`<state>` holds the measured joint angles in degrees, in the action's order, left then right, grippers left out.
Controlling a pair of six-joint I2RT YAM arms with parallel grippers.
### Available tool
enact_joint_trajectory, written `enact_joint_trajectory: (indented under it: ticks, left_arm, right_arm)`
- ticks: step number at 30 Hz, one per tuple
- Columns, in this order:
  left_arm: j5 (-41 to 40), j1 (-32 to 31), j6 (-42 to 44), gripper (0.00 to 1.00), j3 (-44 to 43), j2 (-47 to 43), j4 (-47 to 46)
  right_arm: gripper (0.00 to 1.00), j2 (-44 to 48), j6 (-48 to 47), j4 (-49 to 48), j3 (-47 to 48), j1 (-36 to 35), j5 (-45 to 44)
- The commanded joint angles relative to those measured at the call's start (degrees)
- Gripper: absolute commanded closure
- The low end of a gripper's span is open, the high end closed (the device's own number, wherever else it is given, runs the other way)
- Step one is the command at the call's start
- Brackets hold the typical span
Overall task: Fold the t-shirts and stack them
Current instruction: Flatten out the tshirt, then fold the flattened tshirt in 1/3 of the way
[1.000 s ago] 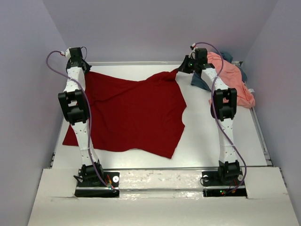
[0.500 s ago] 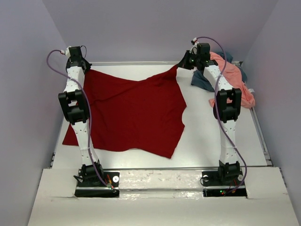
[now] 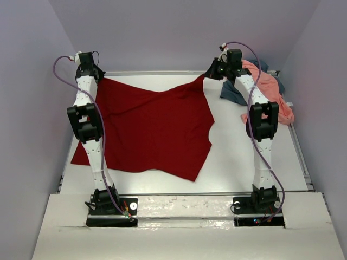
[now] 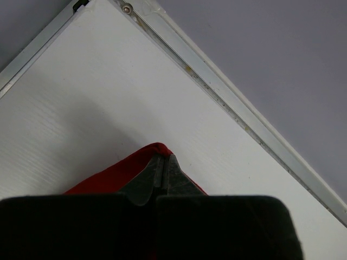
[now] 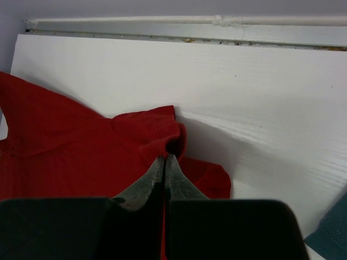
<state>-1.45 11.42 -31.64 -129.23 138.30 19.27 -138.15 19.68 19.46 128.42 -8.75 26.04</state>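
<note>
Dark red t-shirt, far corners clamped in both closed jaws.

red shirt is spread mostly flat, a bit wrinkly, its two far corners lifted. pink shirt sits crumpled far right, piled over the blue-grey shirt

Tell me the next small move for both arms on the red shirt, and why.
Probably lift both far corners together and draw them toward the near edge, folding the red shirt in half. The left hand and right hand are each shut on a far corner, and the shirt lies spread fairly flat on the table.
</note>
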Motion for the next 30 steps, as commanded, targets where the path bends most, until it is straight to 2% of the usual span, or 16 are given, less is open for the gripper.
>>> enact_joint_trajectory:
  ticks: [1, 9, 22, 30]
  left_arm:
    - [0.9, 0.7, -0.3, 1.0, -1.6, -1.4, -2.0]
    - [1.2, 0.6, -1.4, 1.0, -2.5, -0.3, -1.2]
    - [6.9, 0.7, -4.3, 1.0, -2.7, 1.6, 0.3]
    - [7.0, 1.2, -4.7, 1.0, -0.9, -0.3, 0.2]
  right_arm:
    - [1.0, 4.4, -0.1, -0.5, -0.1, -0.4, 2.2]
    - [1.0, 6.7, -0.3, -0.3, -2.6, -0.9, 3.1]
    - [1.0, 10.1, -0.5, 0.0, -6.4, -4.0, 4.5]
    - [1.0, 11.8, -0.3, 0.0, -7.7, -4.0, 5.0]
